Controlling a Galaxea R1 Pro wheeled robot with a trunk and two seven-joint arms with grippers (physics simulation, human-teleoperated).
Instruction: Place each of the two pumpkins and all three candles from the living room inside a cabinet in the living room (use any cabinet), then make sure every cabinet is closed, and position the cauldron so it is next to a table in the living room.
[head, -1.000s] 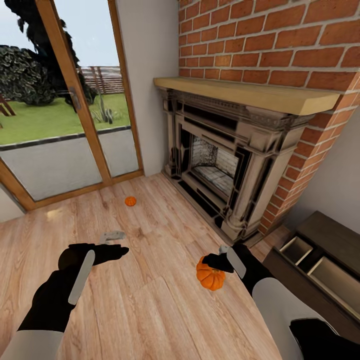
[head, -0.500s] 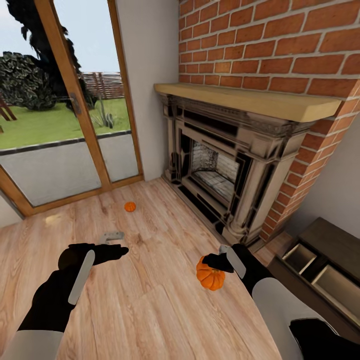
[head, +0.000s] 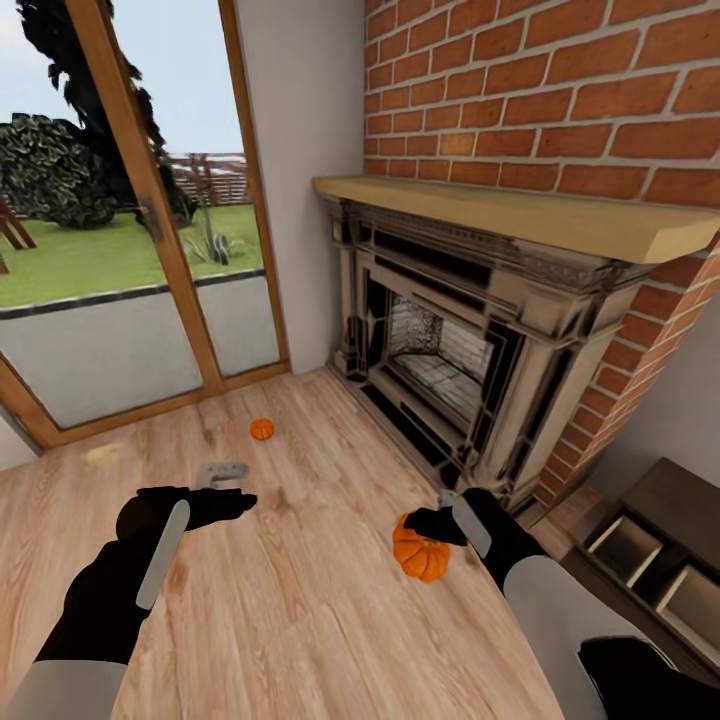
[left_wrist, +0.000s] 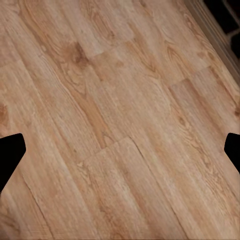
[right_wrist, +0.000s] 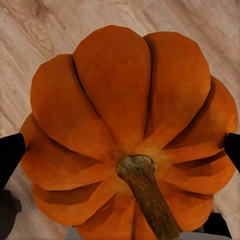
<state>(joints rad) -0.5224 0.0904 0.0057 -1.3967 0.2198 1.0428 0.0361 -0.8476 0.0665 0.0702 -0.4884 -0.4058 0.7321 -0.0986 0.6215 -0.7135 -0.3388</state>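
Note:
My right gripper (head: 434, 519) is shut on a bright-orange ribbed pumpkin (head: 420, 556) and holds it above the wooden floor; the right wrist view has the pumpkin (right_wrist: 130, 120) with its dark stem between the two fingertips. A second, smaller-looking pumpkin (head: 261, 429) lies on the floor near the glass door. My left gripper (head: 228, 487) hangs open over bare floorboards with nothing between its fingers (left_wrist: 11, 154). The dark-brown cabinet (head: 690, 505) stands at the lower right, with pale compartments open. Candles and cauldron are out of view.
A brick fireplace (head: 450, 350) with a wooden mantel (head: 520, 210) stands ahead on the right. A wood-framed glass door (head: 130, 300) is at the left. A small pale spot (head: 100, 455) lies on the floor by the door; I cannot tell what it is.
The whole view has shifted, so the camera moved: fireplace and cabinet slid right, the floor pumpkin slid down. Both arms hold the same pose, the right still gripping its pumpkin.

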